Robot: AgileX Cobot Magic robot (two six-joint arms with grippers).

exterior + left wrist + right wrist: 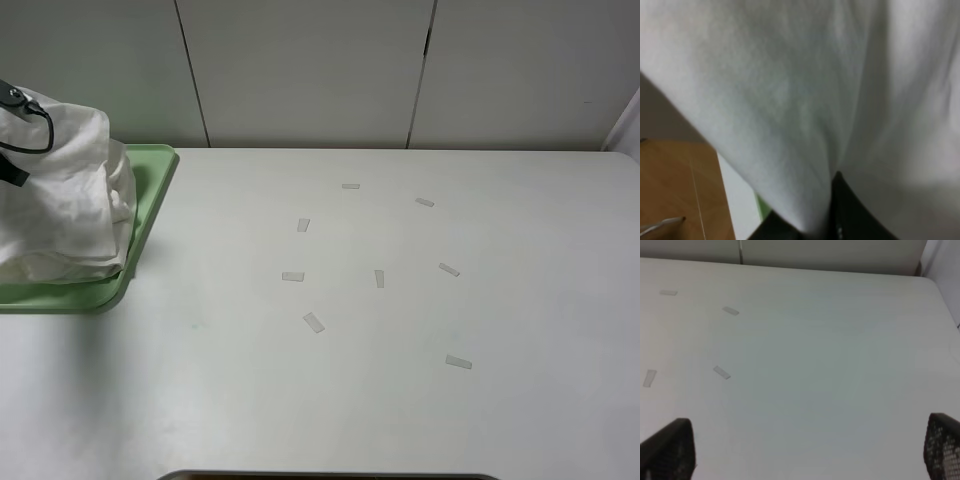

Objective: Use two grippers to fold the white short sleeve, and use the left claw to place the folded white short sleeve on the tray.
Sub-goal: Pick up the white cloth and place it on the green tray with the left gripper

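Placing step: the white short sleeve (65, 190) hangs bunched at the far left of the frame, lower folds resting on the tray (150, 195). Left tool (827, 220) is clamped on the cloth. Right tool (805, 450) is spread wide over bare surface (400, 330), holding nothing. Next: lower, release, retract.

Even, diffuse light is cast from overhead, and no glare is seen. The worktop (400, 400) is rendered pale and slightly greenish in the high view, with a soft shadow laid just beside the tray (150, 200). The left wrist view is heavily blurred, filled by the white short sleeve (790, 90) pressed close. The right wrist view is soft, the fingertips (667, 450) out of focus.
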